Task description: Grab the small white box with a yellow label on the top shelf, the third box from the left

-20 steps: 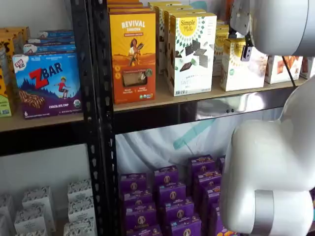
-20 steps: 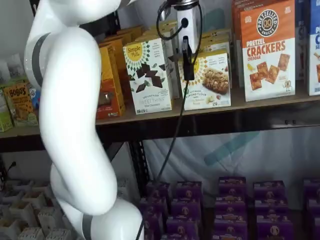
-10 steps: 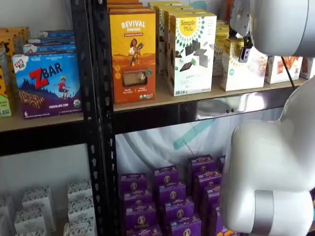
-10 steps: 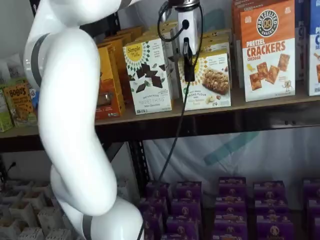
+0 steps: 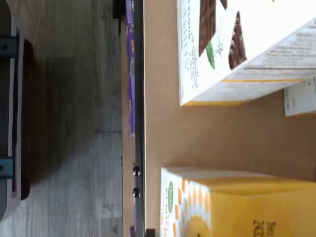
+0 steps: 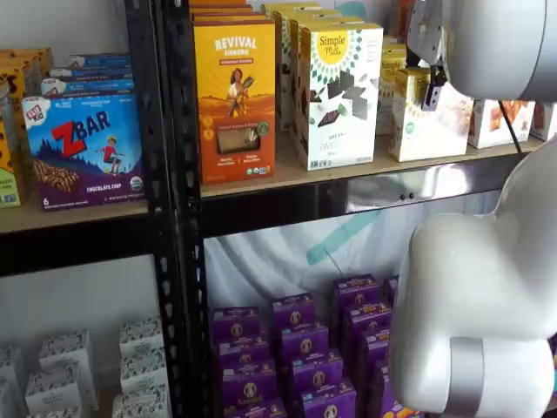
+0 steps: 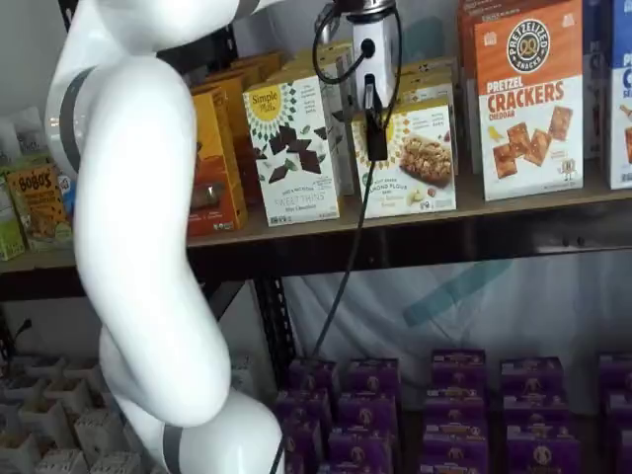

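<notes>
Small white box (image 7: 410,158) stood upright on top shelf (image 7: 395,219), between taller chocolate carton (image 7: 293,148) and cracker carton (image 7: 528,99). Gripper (image 7: 376,138) hung against box's front, one black finger seen side-on. Gap and hold: could not tell. Box lay straight behind fingers.

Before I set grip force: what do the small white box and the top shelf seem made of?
The small white box: looks like thin printed paperboard, matte, with crisp folded edges. The top shelf: pale board, probably wood or fibreboard, matte; its front rail seems glossy dark metal, mirroring the shelf contents.
</notes>
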